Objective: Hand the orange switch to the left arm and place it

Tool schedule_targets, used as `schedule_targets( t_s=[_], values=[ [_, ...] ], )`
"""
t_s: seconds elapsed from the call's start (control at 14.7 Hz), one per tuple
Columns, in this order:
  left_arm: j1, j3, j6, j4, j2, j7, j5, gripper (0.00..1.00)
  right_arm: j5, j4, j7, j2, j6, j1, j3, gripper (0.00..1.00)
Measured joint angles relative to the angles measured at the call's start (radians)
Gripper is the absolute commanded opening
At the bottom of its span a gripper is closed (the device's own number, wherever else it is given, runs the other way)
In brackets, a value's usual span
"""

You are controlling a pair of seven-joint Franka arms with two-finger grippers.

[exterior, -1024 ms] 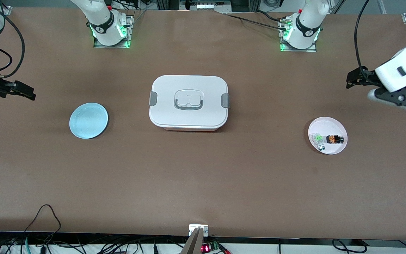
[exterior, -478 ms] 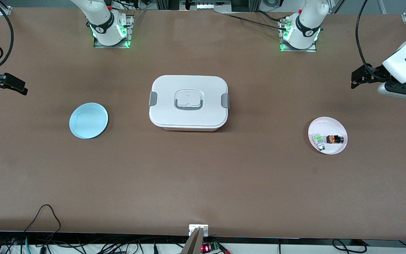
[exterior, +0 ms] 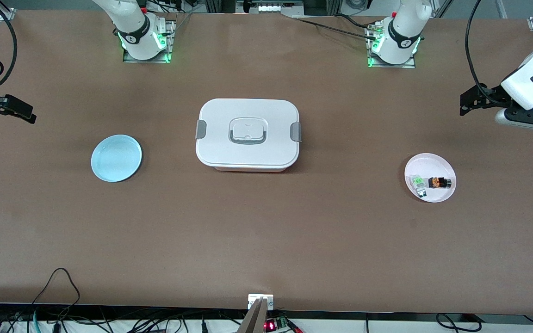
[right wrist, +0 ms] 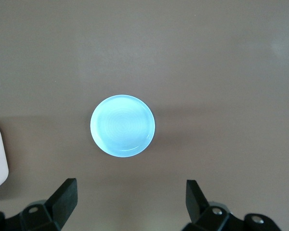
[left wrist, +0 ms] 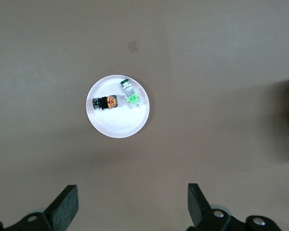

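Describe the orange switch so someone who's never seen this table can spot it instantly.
Start at the large white lidded plastic box mid-table, then look toward the left arm's end for the small round white plate. Two tiny parts lie on it. The orange switch has a black body, orange middle and round black end; its neighbour, the clear green-marked switch, is pale.

Even bright overhead light, soft shadows, sharp views, mild plate glare

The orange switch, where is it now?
The orange switch lies on the white plate toward the left arm's end of the table, beside the clear green switch.
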Motion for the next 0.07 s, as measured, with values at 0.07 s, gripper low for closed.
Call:
schedule_targets(
  t_s=[0.07],
  values=[
    [-0.002,-0.002,0.0,0.003,0.0,-0.003,0.0,1.0,0.0,0.0,0.0,0.0,-0.002,0.0,0.0,1.0]
  ],
)
